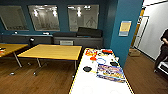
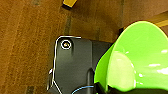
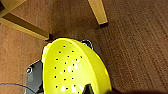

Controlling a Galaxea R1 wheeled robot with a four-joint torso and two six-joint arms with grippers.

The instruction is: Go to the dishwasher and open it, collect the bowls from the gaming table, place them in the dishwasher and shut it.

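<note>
The gaming table (image 1: pixel 100 83), long with a white top, stands right in front of me in the head view and carries a colourful game box (image 1: pixel 111 72) and other game pieces. The bright green bowl (image 2: pixel 140 57) hangs over the brown wooden floor, and my left gripper (image 2: pixel 103 87) is shut on its rim. The yellow-green bowl (image 3: pixel 72 67), dotted with small holes, also hangs above the floor, with my right gripper (image 3: pixel 87 89) shut on its edge. The dishwasher is out of view.
Two yellow wooden tables (image 1: pixel 52 51) (image 1: pixel 10 47) stand to the left. A teal pillar (image 1: pixel 125 30) rises right of the white table. Part of a person (image 1: pixel 163 50) shows at the far right, past a cardboard box (image 1: pixel 134 52). A wooden table leg (image 3: pixel 97 12) is close to the right arm.
</note>
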